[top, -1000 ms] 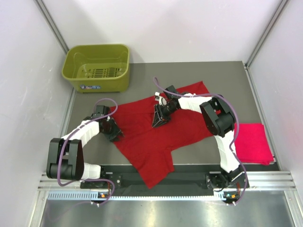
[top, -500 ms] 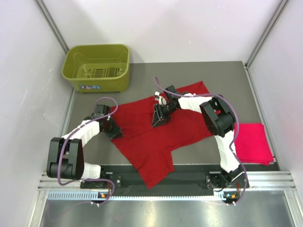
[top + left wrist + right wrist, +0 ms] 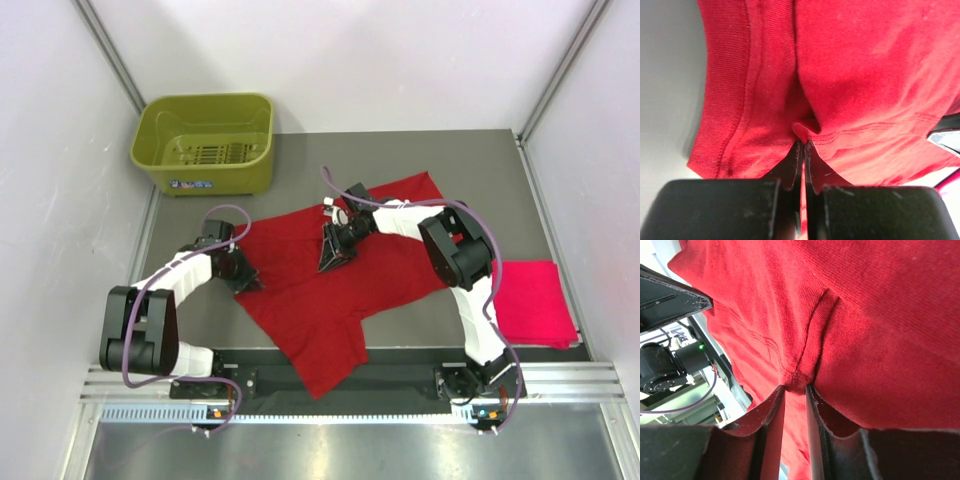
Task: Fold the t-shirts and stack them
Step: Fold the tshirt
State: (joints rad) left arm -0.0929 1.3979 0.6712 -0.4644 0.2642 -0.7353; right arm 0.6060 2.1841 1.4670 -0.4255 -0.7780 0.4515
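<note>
Deep red t-shirt (image 3: 300, 300), spread on the surface (image 3: 480, 160): your left gripper (image 3: 801, 145) is clamped on its edge. Your right gripper (image 3: 795, 387), jaws slightly apart, seemingly pinches a mid-cloth ridge. Pinkish red t-shirt (image 3: 535, 300) lies folded, well right of it.

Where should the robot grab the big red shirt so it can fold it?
Probably at its edges, not the middle. The red shirt lies flat and spread out, so a finger can slip under a hem from the side. The left gripper is pinching the shirt's left edge that way. The right gripper has only a small ridge of cloth in the middle of the shirt.
</note>
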